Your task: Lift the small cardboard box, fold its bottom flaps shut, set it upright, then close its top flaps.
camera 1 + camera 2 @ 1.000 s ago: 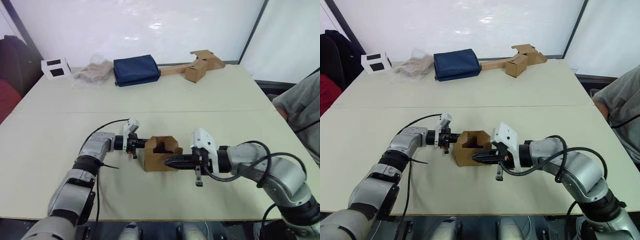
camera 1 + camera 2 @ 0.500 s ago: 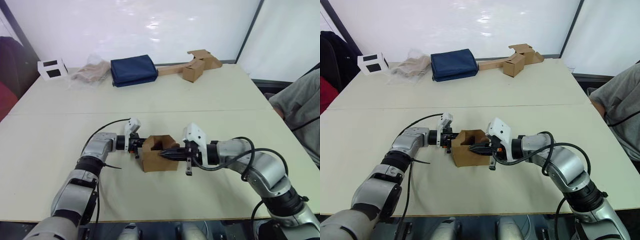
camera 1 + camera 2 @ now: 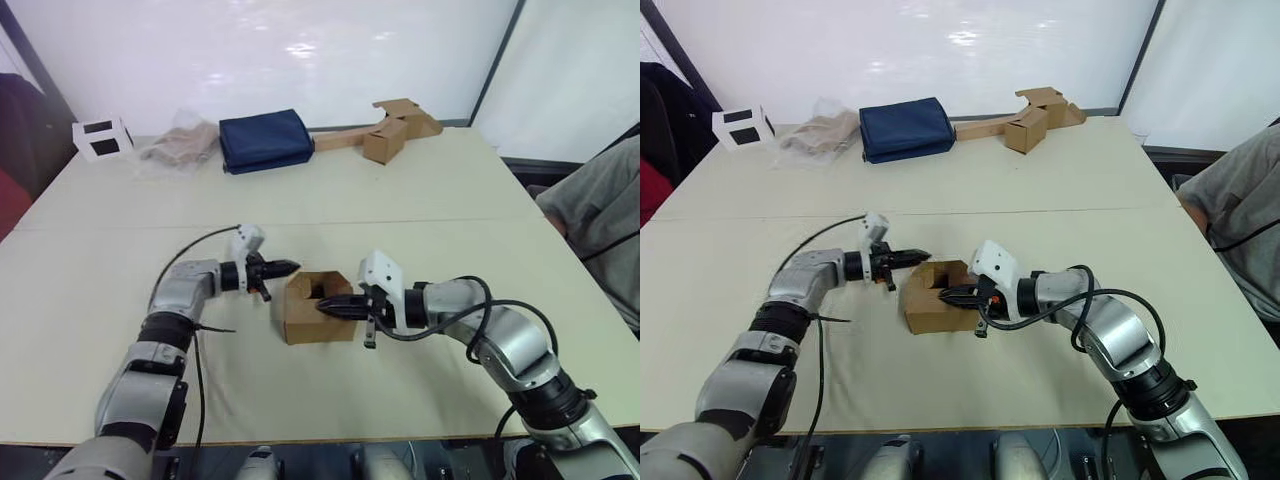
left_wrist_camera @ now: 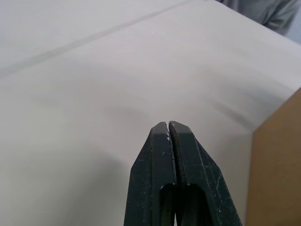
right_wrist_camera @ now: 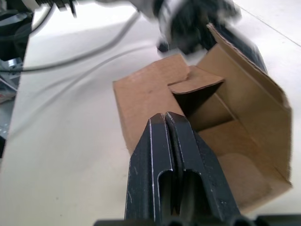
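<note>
Upright small cardboard box (image 3: 318, 307), right claw (image 3: 325, 309) inside, closed.

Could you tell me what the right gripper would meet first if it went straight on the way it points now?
The right gripper, shut, points into the open top of the small cardboard box. It would probably meet the half-folded flap inside first, though depth is unclear.

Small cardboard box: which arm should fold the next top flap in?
Probably the right: the right pincer, shut, is at the small cardboard box's open top, while the shut left pincer is beside it.
</note>
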